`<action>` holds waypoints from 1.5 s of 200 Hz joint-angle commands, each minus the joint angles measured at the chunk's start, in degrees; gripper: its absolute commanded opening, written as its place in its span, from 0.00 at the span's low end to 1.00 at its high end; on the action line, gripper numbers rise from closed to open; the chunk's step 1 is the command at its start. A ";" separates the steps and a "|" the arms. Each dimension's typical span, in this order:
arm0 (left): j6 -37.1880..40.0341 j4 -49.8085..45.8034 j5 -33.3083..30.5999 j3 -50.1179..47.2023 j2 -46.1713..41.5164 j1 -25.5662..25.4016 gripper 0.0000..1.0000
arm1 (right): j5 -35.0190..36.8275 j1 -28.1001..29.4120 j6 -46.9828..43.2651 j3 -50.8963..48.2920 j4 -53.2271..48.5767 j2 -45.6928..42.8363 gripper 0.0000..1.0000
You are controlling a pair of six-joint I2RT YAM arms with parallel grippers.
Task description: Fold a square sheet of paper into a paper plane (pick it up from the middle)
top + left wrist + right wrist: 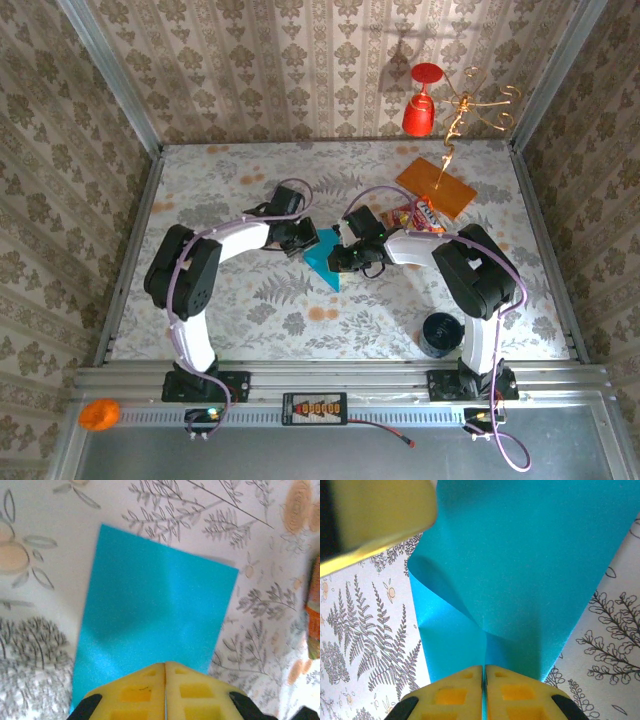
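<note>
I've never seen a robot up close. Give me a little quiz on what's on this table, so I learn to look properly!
1. True or false: the orange card lies underneath the teal paper.
2. What are the right arm's fingers shut on? A) a spoon B) the teal paper C) a cup
3. Fill in: the black round object stands near the base of the ___ arm.

Key
1. False: the card lies apart from the paper, at the back right of the table.
2. B
3. right
</note>
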 commanded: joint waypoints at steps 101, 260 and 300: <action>10.88 -13.96 1.76 8.90 9.76 0.89 0.07 | 3.55 -0.36 -1.56 0.78 -0.67 -1.92 0.09; 12.30 -14.84 2.85 9.59 11.50 0.53 0.06 | 4.29 -0.37 -2.19 1.38 -0.49 0.20 0.09; 12.59 -15.00 3.00 9.92 11.61 0.48 0.05 | 4.87 -0.36 -2.22 1.50 -0.94 0.90 0.09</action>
